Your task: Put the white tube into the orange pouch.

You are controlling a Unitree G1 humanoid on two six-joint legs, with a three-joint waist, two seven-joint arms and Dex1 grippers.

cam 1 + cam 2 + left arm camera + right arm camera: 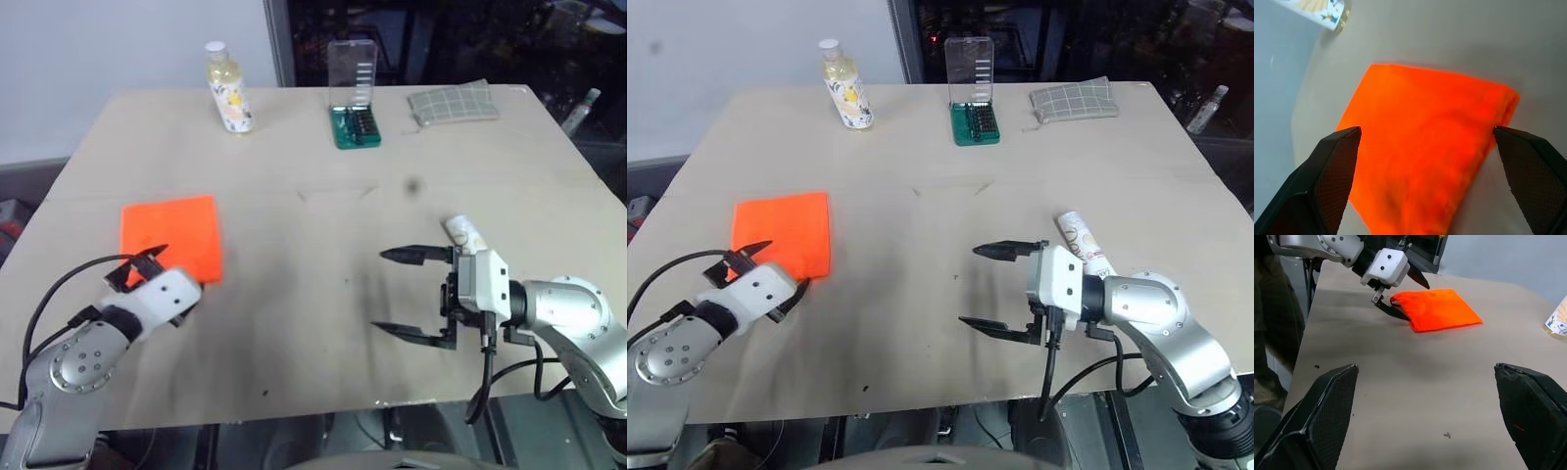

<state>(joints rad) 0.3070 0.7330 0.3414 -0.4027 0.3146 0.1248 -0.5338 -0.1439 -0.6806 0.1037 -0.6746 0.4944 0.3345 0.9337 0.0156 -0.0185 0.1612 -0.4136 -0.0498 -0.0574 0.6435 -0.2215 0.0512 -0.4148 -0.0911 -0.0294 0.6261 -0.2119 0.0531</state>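
Honestly, my worry is the orange pouch (171, 238): it lies flat and closed near the table's (294, 294) left edge, nothing visibly in it, and my left gripper (147, 272), spread wide and empty at its near corner, could just push the cloth instead of opening it. The white tube (1085, 242) sits near the right edge, partly behind my right gripper (1004, 289), also released and empty, and could roll if clipped.

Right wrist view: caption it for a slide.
Open left gripper poised at the near edge of the orange pouch on the tan table.
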